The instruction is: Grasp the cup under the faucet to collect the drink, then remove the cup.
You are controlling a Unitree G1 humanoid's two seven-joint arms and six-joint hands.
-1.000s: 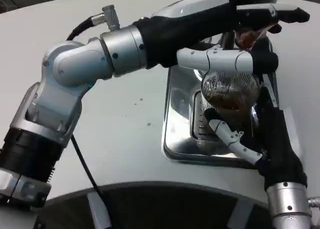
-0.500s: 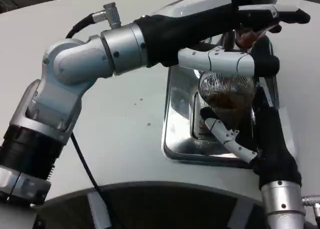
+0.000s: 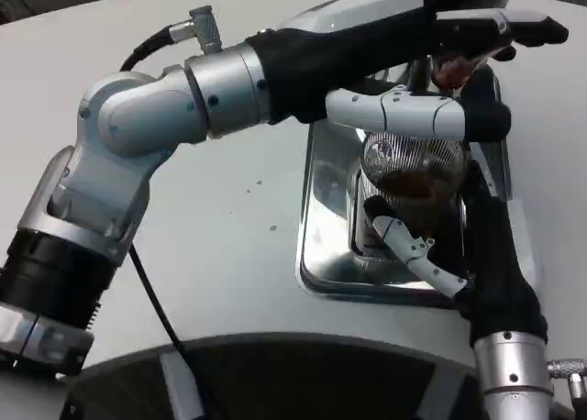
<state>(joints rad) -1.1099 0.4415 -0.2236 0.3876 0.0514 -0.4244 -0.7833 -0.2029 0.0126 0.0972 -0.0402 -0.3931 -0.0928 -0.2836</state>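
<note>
Ribbed clear cup (image 3: 410, 168), brown drink in the lower part, sat over the steel tray (image 3: 327, 220), directly under the faucet (image 3: 420, 71). Right hand (image 3: 459, 246) gripped it from the near side, fingers (image 3: 413, 252) clamped around it. Left hand (image 3: 431, 62) reached across above the cup at the faucet, one finger just over the rim; couldn't tell if its fingers were clamped on anything. Tray sat on the white table (image 3: 229, 209).

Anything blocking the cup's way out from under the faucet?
Possibly. The left hand reaches across right above the cup, so lifting straight up looks blocked. The right hand holds the cup over the metal drip tray; toward the robot, nothing visible stands in the way.
</note>
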